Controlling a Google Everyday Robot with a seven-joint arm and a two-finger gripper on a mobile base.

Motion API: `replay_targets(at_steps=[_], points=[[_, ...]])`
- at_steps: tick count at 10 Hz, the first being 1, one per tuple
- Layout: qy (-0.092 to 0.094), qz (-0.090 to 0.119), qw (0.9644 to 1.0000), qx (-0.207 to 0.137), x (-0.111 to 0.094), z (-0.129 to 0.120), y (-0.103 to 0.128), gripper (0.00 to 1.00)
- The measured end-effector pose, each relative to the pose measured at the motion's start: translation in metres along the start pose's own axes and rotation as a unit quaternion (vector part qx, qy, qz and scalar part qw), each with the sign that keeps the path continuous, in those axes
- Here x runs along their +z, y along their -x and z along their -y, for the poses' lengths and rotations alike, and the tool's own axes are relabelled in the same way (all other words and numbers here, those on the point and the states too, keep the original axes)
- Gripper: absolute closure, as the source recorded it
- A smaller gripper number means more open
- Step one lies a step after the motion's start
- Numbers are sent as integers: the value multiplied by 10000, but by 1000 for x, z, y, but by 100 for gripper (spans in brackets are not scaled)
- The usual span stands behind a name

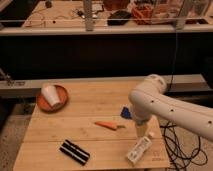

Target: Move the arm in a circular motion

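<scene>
1. Hanging over the right front part of the wooden table (95, 107): the arm (172, 114). It enters from the right edge, runs leftward to a rounded joint, then turns down to a tapered beige tip.
2. Gripper (142, 131): at that tip, pointing down, close above the tabletop. Whether it is wide or narrow cannot be told.
3. Governing relation: the arm's long segment lies roughly left to right across the table's right end, with the short end segment near vertical. The carrot (107, 124) lies just left of the gripper, the white bottle (139, 149) just in front of it, and the blue item (125, 113) behind it, partly hidden. Bare board opens to the left. Judgement: a circle swept this low would pass over all three, so clearance above them matters.
4. Arm, materials: glossy white shell, thick tubular segments, domed joints, small dark screw holes.
5. Carrot: orange, slender, long axis left to right.
6. White bottle: lying flat, angled toward the table's back right corner.
7. Black block (75, 152): flat, rectangular, near the front left.
8. Bowl (41, 103): reddish, round, far left, with a white cup (52, 96) tipped in it.
9. Cables (172, 142): dark, looped off the table's right side.
</scene>
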Motion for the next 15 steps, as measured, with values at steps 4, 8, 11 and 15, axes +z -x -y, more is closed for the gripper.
replay_targets(at_steps=[4,8,11,15], points=[[-31,-28,9993,-367,4,3,32,20],[-75,-67,9974,-714,4,22,79,20],[-74,-135,9955,-940,4,32,92,20],[-84,-127,9929,-1181,8,54,110,20]])
